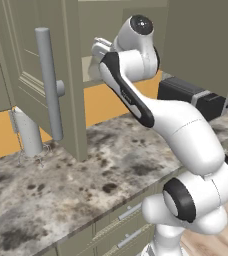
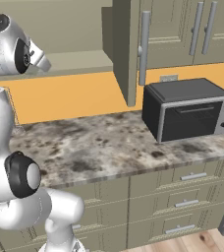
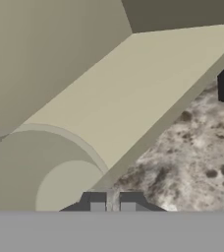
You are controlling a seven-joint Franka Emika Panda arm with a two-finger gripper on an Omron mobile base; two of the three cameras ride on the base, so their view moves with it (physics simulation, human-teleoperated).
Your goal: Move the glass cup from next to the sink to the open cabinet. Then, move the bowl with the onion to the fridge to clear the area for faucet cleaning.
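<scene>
Cup (image 3: 50, 170): clear glass, seen from above, on the shelf (image 3: 148, 83) inside the open cabinet, at the shelf's front edge. Gripper (image 3: 112, 204): narrow, the tips close together with the cup's wall running into the gap between them. Arm (image 1: 186, 130): reaches up into the cabinet. Door (image 1: 41, 60): swung open, left of the arm. Counter (image 1: 111, 165): speckled stone, below the cabinet. Oven (image 2: 187, 110): black, on the counter, below the cabinet's right side

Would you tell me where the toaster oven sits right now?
In the right base view, the toaster oven stands on the counter at right, below the closed cabinets, beside the open cabinet door.
</scene>
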